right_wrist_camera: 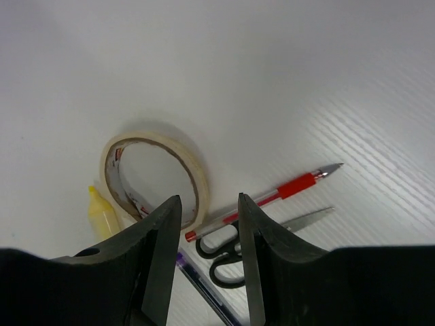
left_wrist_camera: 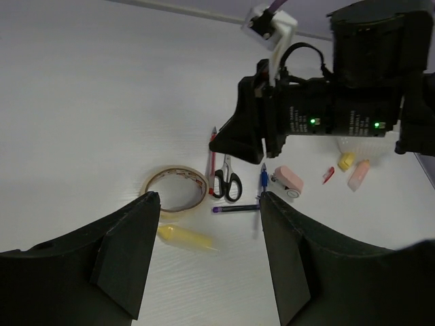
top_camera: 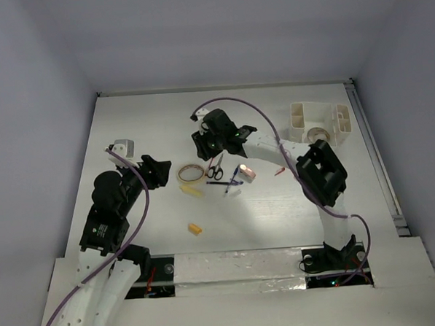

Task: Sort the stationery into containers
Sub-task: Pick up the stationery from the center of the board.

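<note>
Over to the middle of the table (top_camera: pixel 279 218) now, with the right gripper (right_wrist_camera: pixel 207 204) hanging low above the main huddle of stationery, jaws parted to a modest gap and holding nothing. Straight under that gap in the wrist view: the rim of the beige tape roll (right_wrist_camera: pixel 194 166) and the butt end of the red pen (right_wrist_camera: pixel 272 197), neither touched as far as can be told. Looks like a pick in the making, probably the pen. Worth noting its long axis, slanting away from the jaws toward the tip and lying closer to the closing line than across it, so calling for a turn of the wrist before any squeeze, else risking a skid along the barrel. Tucked just beside the pen, the small scissors (right_wrist_camera: pixel 234 257), blades running much the same way, and a dark pen (right_wrist_camera: pixel 204 288) just by the handles; tight company, easy to nudge. On the near-edge side of the roll, a yellow highlighter (top_camera: pixel 192 190). Toward the left edge from the roll, the left gripper (left_wrist_camera: pixel 208 198), jaws spread wide and empty, aimed at the same heap. Nearer to the pen by a clear margin: the right arm. Toward the right edge from the heap, a pink eraser (top_camera: pixel 247 172); closer to the near edge, alone, a small orange block (top_camera: pixel 195 228). Up by the far right corner, well apart from all this, the white organiser (top_camera: pixel 302 116), with a second roll (top_camera: pixel 318 133) already seated in it and most of the sorting yet to do, by the look of it.
</note>
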Robot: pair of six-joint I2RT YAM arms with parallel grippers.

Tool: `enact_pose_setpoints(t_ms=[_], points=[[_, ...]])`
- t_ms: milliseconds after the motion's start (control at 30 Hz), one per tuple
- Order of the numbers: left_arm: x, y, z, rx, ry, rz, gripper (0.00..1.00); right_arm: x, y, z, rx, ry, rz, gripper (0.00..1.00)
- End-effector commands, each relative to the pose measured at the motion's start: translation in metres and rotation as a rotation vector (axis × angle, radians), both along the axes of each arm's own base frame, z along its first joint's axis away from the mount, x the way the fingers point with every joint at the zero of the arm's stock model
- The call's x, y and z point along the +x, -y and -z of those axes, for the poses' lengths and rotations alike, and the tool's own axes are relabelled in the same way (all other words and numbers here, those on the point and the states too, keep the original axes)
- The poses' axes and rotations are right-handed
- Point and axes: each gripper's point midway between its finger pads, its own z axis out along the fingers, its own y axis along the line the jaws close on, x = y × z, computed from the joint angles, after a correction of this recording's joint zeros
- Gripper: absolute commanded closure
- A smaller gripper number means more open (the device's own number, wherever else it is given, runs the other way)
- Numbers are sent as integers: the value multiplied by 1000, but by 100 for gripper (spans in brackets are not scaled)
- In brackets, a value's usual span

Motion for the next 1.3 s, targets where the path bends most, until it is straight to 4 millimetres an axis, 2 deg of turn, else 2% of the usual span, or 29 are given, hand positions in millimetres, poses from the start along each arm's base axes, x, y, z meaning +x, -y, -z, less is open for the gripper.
enact_pose_setpoints(t_ms=[0,33,67,133,167,400,433,467,533,633,700,733,767,800,833,867,967,1000,1033,1067,1100,1133,1167,1200,1233,1267], points=[[2,-1,-12,-13,47,-5,43,-6,-20,-6,-31,2,-97,55],[2,-1,-12,-13,47,-6,43,-7,-30,-9,-28,9,-113,54],[2,-1,-12,-13,48,-5,43,-8,-28,9,-65,-22,-119,54],[2,-1,-12,-14,50,-5,43,-13,-39,14,-82,-24,-139,54],[2,-1,-12,-13,48,-5,43,-12,-38,26,-104,-37,-134,54],[2,-1,-12,-12,49,-3,43,-14,-42,60,-176,-77,-130,54],[2,0,-11,-12,47,-2,43,-19,-46,70,-188,-93,-142,55],[2,0,-11,-12,47,0,43,-19,-47,71,-185,-96,-143,55],[2,0,-12,-13,49,0,43,-23,-52,76,-183,-105,-150,65],[2,0,-11,-12,47,0,43,-22,-61,72,-149,-93,-129,85],[2,0,-10,-12,44,2,43,-17,-67,59,-94,-70,-103,94],[3,0,-10,-12,44,0,43,-15,-69,54,-74,-58,-90,97],[3,0,-11,-12,44,0,43,-11,-75,36,-22,-31,-75,98],[3,0,-10,-11,43,2,43,-9,-76,28,2,-17,-64,100],[3,0,-10,-11,43,2,43,-8,-74,24,14,-5,-39,100],[3,1,-10,-13,42,1,43,-2,-78,1,65,40,-24,100],[3,1,-9,-11,40,2,43,5,-70,-24,113,90,53,100],[3,1,-9,-12,38,1,43,11,-69,-53,183,129,78,100],[3,1,-9,-12,39,1,43,12,-67,-67,212,149,94,100],[3,0,-9,-10,38,0,43,19,-53,-68,216,155,130,100],[3,0,-10,-11,41,0,43,25,-46,-82,250,183,160,100],[3,0,-10,-11,43,-1,43,28,-30,-109,283,224,203,100],[3,0,-10,-11,43,-1,43,41,-8,-118,293,244,255,100],[2,0,-10,-13,44,-2,43,47,12,-116,298,255,301,100],[2,0,-11,-14,47,-2,43,52,39,-142,323,300,372,100],[2,0,-12,-16,47,0,43,59,64,-147,324,312,429,100]])
